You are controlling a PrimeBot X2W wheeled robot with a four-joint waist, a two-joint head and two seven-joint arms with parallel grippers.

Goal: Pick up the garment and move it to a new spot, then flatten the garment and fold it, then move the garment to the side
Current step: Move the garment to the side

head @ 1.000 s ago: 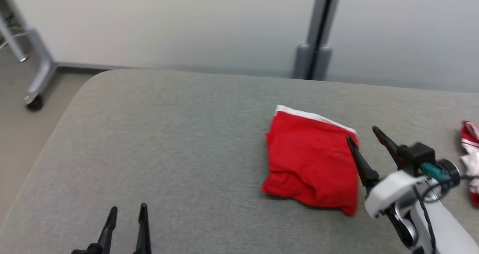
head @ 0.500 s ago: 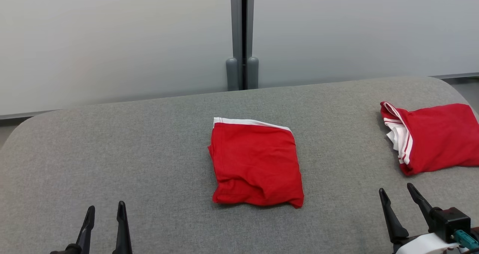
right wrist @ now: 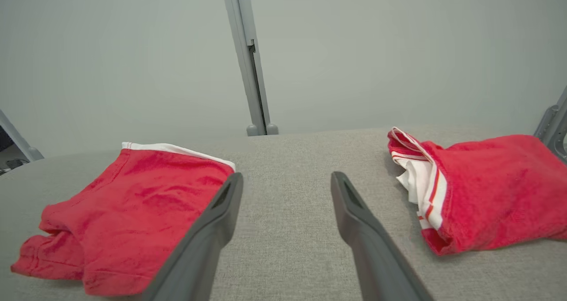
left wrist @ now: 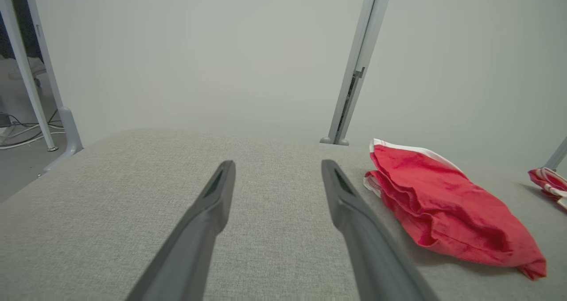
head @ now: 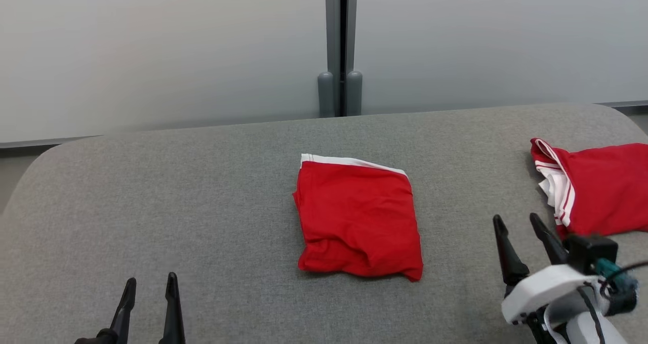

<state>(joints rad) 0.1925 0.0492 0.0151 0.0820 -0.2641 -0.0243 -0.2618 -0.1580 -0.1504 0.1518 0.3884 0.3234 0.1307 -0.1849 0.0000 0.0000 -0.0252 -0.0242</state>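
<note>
A red garment [head: 359,222] with a white band along its far edge lies folded in a rough rectangle at the middle of the grey padded surface [head: 202,192]. It also shows in the wrist views [left wrist: 443,203] [right wrist: 133,199]. My left gripper [head: 151,279] [left wrist: 278,166] is open over bare fabric at the near left, well apart from it. My right gripper [head: 516,218] [right wrist: 288,177] is open and holds nothing. It hovers over the gap between this garment and a second red garment [head: 602,192] [right wrist: 491,185] with white stripes at the right edge.
A grey partition post [head: 340,45] stands behind the surface's far edge, against pale wall panels. The surface's corners are rounded at far left and far right. In the left wrist view a metal frame leg [left wrist: 66,123] and cables stand on the floor beyond the left end.
The head camera swung right earlier, bringing more of the second garment into view. My right gripper, which was at the central garment's right edge, now stands apart from it to the right. Both grippers stayed open.
</note>
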